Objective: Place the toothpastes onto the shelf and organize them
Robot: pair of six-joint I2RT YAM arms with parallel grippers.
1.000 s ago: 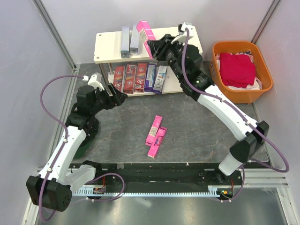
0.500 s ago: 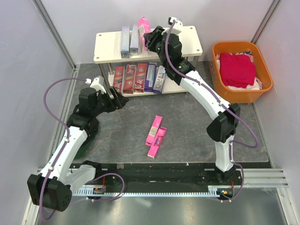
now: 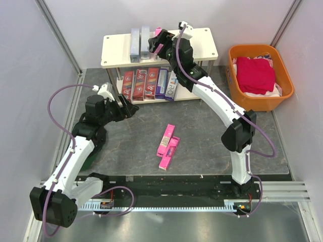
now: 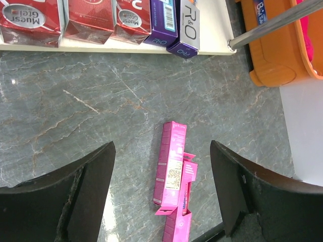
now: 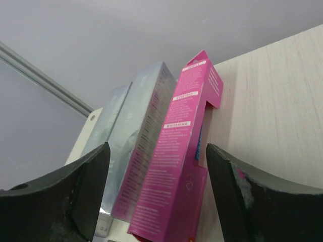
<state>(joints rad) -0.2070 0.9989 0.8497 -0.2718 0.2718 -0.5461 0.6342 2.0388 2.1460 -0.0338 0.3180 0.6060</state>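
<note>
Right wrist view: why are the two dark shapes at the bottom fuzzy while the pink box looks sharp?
Right wrist view: those dark gripper fingers sit nearest the lens and blur, while the bright pink cardboard carton shows readable print. Left wrist view: a pale sheen on the grey marbled tabletop.

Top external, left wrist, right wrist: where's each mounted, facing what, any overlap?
Top external: high behind the bases, looking down on the table and shelf; both arms show whole.
Left wrist: on the left arm, looking down over the table toward the shelf's lower tier; the open left gripper frames two loose pink cartons.
Right wrist: at the shelf's top board, facing a pink carton beside silver-grey cartons, between the right gripper fingers.
Shared: top external also shows both pink sets.
</note>
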